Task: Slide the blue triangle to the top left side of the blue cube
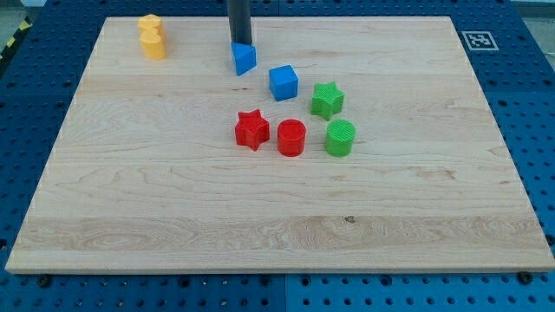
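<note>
- No gripper fitted, so nothing to close or release; only a dark rod whose tip (241,44) rests at the upper edge of the blue triangle (244,59), touching it or just short of touching; contact too fine to judge.
- Directly below the tip toward the view's bottom: the blue triangle, already up and to the view's left of the blue cube (284,82), near it but apart, with bare wood between.
- Judged close to done; only a small trim, if any, needed to settle the triangle on the cube's upper-left diagonal.
- Best kept short and slow; a push from this side drives the triangle toward the view's bottom, past the cube's left face, so better stopped early.
- For a nudge toward the cube, better to come round to the triangle's left face first; push through its middle, since an off-centre push on the wedge likely spins it.
- Further from the tip, down and to the view's right: green star (327,100), green cylinder (340,138), red cylinder (291,138), red star (251,129); well clear of a short push.
- Off to the tip's left along the top of the bench (260,225): two yellow blocks, close together, out of the way.
</note>
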### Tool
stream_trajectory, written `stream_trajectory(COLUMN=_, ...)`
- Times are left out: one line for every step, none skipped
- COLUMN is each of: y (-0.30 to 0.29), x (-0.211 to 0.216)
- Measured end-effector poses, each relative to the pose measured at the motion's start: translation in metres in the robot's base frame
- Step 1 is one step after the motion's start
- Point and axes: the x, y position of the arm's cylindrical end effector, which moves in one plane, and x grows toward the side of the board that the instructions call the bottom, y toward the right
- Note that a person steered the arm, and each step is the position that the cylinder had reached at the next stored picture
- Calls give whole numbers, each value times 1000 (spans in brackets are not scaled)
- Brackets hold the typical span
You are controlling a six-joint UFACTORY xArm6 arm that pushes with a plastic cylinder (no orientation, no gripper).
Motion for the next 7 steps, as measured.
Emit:
stream_trajectory(y=-5, x=-19)
stream_trajectory(y=-5, x=-28)
stream_trajectory(y=-7, x=-24)
stream_trajectory(y=-15, x=7)
stream_trajectory(y=-21, x=24)
stream_trajectory(y=-22, x=24)
stream_trajectory(y=-22, x=25)
